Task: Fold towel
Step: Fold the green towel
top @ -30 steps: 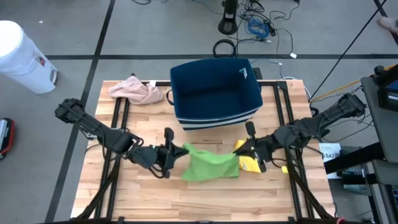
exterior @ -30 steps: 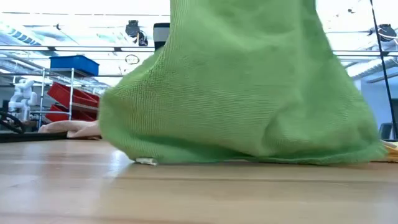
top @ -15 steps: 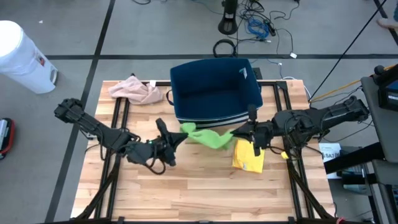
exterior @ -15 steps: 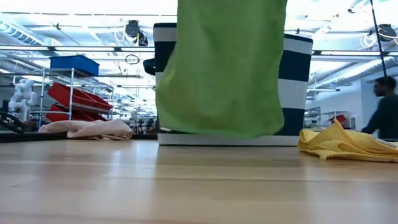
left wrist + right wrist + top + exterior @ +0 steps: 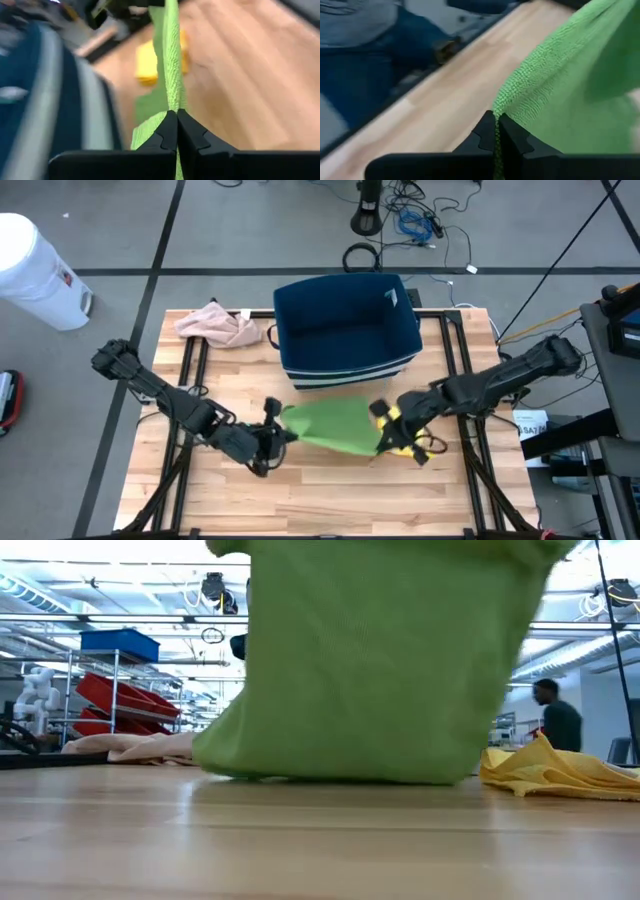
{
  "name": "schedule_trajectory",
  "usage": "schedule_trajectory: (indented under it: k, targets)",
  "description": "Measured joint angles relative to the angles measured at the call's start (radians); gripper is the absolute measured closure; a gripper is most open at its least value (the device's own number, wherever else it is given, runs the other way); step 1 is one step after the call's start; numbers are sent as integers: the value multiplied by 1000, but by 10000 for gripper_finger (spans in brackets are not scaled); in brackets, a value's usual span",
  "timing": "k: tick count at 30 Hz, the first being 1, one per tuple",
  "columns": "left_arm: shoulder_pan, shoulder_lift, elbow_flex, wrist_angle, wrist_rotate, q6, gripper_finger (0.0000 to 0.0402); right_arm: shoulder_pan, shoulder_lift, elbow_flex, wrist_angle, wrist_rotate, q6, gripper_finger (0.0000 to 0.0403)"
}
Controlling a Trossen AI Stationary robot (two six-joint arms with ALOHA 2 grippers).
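Observation:
A green towel [image 5: 330, 426] hangs stretched between my two grippers over the middle of the wooden table. My left gripper [image 5: 281, 432] is shut on its left end and my right gripper [image 5: 384, 430] on its right end. In the low view the towel [image 5: 370, 660] falls as a broad sheet, and its lower edge [image 5: 330, 777] reaches table height. Whether that edge rests on the wood I cannot tell. A yellow cloth [image 5: 404, 444] lies on the table just under my right gripper. My left gripper pinches the towel's upper edge at its left corner [image 5: 173, 102] between the two shut fingers. It comes from the table's left, slanting down. The edge runs taut toward the other gripper, and the cloth hangs below it. My right gripper pinches the towel's upper edge at its right corner [image 5: 506, 106] between its shut fingers. It comes from the table's right, slanting down. The cloth spreads away from the fingertips and hangs below them.
A dark blue bin [image 5: 345, 330] with a striped base stands just behind the towel. A pink cloth [image 5: 218, 325] lies at the far left of the table. The yellow cloth [image 5: 560, 768] is heaped at the right. Bare wood [image 5: 330, 495] lies toward the near edge.
Both grippers swung the towel up and toward the bin, lifting it clear of the table. Then they came down again toward the near edge. Against a second ago the towel is drawn out wider and flatter between them, with its lower edge back at the table.

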Motion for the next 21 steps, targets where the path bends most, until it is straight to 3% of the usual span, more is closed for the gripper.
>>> schedule_trajectory:
  k: [5, 14, 21]
  targets:
    - [-3, 76, 0, -3, 199, -96, 402, 45, 148, -18, 148, -95, 59, 402]
    - [-8, 251, 0, -12, 366, -218, 402, 92, 366, -19, 309, -191, 168, 402]
    - [-8, 308, 2, -3, 523, -327, 402, 104, 425, -18, 357, -217, 205, 402]
